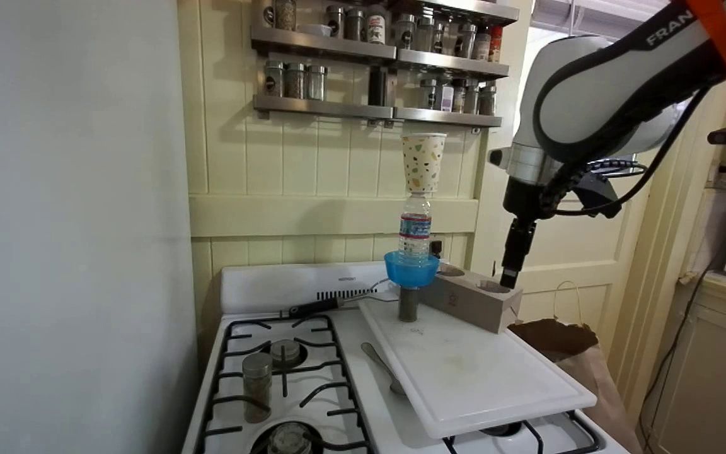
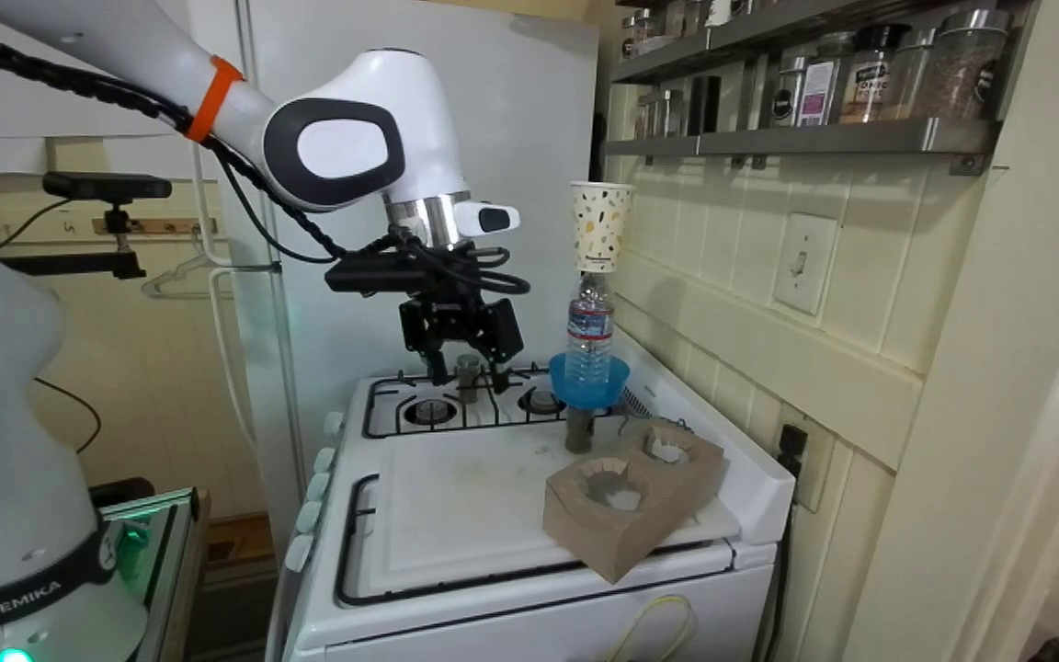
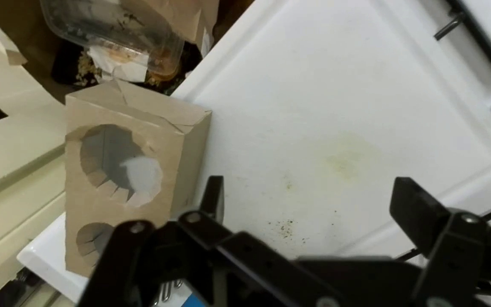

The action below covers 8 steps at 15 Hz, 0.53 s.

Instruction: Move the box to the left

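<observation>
Spread wide, with nothing caught between the fingers (image 3: pixel 420 213); hanging over the white board (image 3: pixel 313 85), apart from the box (image 1: pixel 471 304). Find the box, in an exterior view, on the far right part of the white board, lying askew and apparently jutting past the edge at one end.

Probably at the approach. Best to straddle the long near wall, with one finger down inside the near hole, then close lightly. Lift before going left; risk otherwise of nudging the jar (image 1: pixel 408 304) just beside, loaded with blue bowl (image 1: pixel 412 271), bottle (image 1: pixel 414 227) and paper cup (image 1: pixel 423 162), and likely to topple.

Brown card, matt, thin-looking: long and blocky, pierced by two round holes edged with ragged flaps. Likely to crease under a hard squeeze. Smooth and faintly stained on the white board; probably slippery.
</observation>
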Tool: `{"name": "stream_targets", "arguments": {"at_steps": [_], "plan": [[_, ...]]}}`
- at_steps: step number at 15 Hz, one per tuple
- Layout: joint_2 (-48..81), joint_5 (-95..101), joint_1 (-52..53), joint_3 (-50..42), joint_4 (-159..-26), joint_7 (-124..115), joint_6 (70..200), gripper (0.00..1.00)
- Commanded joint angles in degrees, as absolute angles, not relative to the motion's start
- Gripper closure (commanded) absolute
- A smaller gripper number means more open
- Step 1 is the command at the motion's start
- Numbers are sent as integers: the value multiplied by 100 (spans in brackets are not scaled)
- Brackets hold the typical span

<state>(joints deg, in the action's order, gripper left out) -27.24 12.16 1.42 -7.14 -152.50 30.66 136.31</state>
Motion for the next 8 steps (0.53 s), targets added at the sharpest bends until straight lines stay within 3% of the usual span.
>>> {"name": "stream_targets", "arguments": {"at_steps": [1, 8], "plan": [[-2748, 1153, 127, -887, -15275, 3251, 13691, 0], [-2689, 837, 332, -1405, -15245, 4325, 13646, 0]]}}
